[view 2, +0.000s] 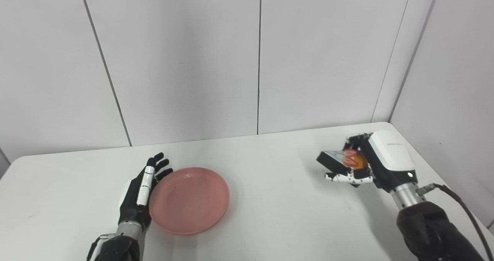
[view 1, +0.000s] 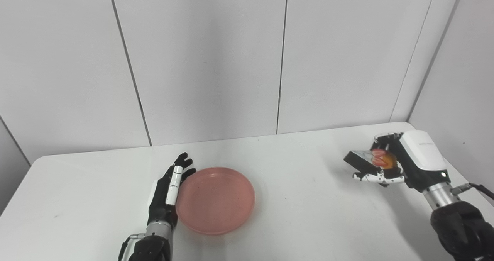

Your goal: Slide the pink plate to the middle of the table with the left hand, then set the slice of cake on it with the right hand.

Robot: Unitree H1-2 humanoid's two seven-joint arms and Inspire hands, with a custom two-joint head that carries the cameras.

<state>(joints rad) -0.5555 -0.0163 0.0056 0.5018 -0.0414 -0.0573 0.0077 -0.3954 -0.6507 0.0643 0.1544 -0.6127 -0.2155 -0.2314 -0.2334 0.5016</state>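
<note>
The pink plate [view 1: 215,200] lies flat on the white table [view 1: 301,199], a little left of the middle. My left hand [view 1: 170,187] is open, fingers straight, its edge against the plate's left rim. My right hand [view 1: 380,164] is at the far right, raised a little above the table and shut on the slice of cake [view 1: 380,158], which shows red and orange topping on a dark base. The same scene shows in the right eye view: the plate [view 2: 189,200], left hand [view 2: 142,187], right hand [view 2: 353,166] and cake [view 2: 351,158].
White wall panels [view 1: 247,60] stand right behind the table's far edge, and a side wall [view 1: 463,79] closes the right. A cable [view 2: 463,211] runs off my right forearm.
</note>
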